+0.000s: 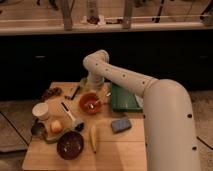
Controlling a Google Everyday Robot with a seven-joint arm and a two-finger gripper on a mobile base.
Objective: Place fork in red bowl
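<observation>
fork lies pale inside the red bowl on the wooden table, with the gripper low just behind the bowl's far rim, beside a green tray, a maroon bowl nearer the front.

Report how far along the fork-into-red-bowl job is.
Looks done: a pale utensil, apparently the fork, lies inside the red bowl. In hand: apparently nothing; the gripper hangs just above the bowl's far rim. Left: drawing the arm away, it seems.
</observation>
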